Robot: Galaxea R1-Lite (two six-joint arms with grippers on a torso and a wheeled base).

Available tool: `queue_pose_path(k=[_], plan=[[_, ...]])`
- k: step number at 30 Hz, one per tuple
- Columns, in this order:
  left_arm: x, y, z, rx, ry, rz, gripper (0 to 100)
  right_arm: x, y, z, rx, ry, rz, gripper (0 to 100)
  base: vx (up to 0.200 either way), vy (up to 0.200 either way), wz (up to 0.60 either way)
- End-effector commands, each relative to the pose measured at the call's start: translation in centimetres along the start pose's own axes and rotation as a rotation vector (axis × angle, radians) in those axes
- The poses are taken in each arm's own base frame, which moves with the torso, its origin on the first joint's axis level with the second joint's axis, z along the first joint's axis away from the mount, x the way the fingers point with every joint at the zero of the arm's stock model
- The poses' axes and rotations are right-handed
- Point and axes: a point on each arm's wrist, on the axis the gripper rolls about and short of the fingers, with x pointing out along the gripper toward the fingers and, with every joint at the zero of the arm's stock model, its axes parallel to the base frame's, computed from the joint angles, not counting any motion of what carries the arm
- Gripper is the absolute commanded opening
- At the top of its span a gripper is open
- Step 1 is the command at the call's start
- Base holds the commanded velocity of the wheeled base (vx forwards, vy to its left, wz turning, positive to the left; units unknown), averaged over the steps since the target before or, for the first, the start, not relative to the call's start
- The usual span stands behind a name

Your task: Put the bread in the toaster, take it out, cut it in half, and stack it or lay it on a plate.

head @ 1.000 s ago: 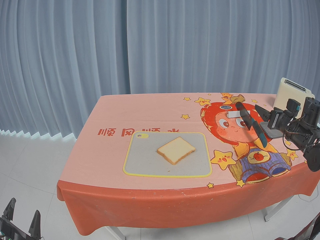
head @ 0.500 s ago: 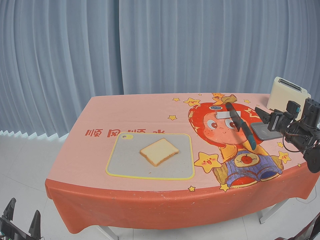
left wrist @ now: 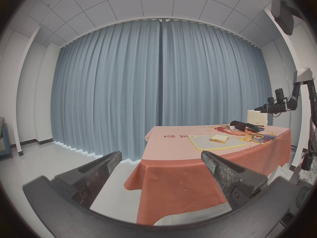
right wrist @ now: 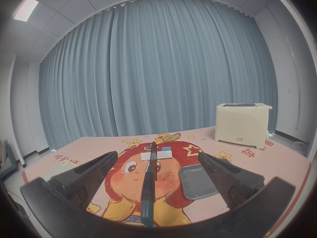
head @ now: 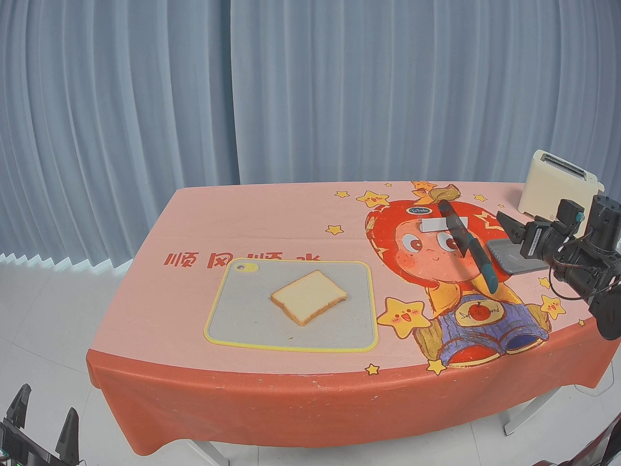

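So, around the board: the knife (head: 469, 244) is lying on the tablecloth (head: 259, 221) right of centre in the head view. Its teal handle is pointing toward the front edge and its blade is crossing a white strip (head: 443, 224). A grey tray (head: 514, 255) is sitting just to its right, and the toaster (head: 559, 182) is standing behind the tray at the far right corner.
Bread: one slice of bread (head: 308, 296) is lying flat on the cutting board (head: 246, 312), low in the centre of the head view, well apart from the knife.
In the way: the knife is lying between the right gripper (right wrist: 157, 155) and the board.
Edges and room: the board is sitting near the table's front edge, with printed cloth stretching from it to the far edge. A curtain (head: 310, 72) is hanging behind the table.
Right arm: it is hovering at the right edge of the head view, near the tray, and pointing at the knife. Its fingers are spreading wide and gripping nothing.
Left arm: the left gripper (left wrist: 160, 155) is hanging low in the lower left corner of the head view, off the table. Its fingers are standing wide apart and holding nothing.
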Motion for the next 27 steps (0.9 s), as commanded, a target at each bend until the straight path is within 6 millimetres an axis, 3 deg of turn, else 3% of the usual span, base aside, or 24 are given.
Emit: queue_pose_path(k=[1, 16, 22, 27], plan=[[0.0, 0.0, -0.5, 0.000, 0.001, 0.001, 100, -0.3, 0.0, 0.1, -0.003, -0.006, 0.002, 100, 0.000, 0.000, 0.00], [0.0, 0.0, -0.5, 0.000, 0.001, 0.001, 100, -1.9, 0.9, -0.6, -0.027, 0.014, -0.019, 100, 0.000, 0.000, 0.00], [0.0, 0.0, -0.5, 0.000, 0.001, 0.001, 100, -1.1, 1.0, -0.3, -0.034, 0.015, -0.012, 100, 0.000, 0.000, 0.00], [0.0, 0.0, -0.5, 0.000, 0.001, 0.001, 100, 0.6, 0.8, -0.6, -0.035, 0.032, -0.023, 100, 0.000, 0.000, 0.00]])
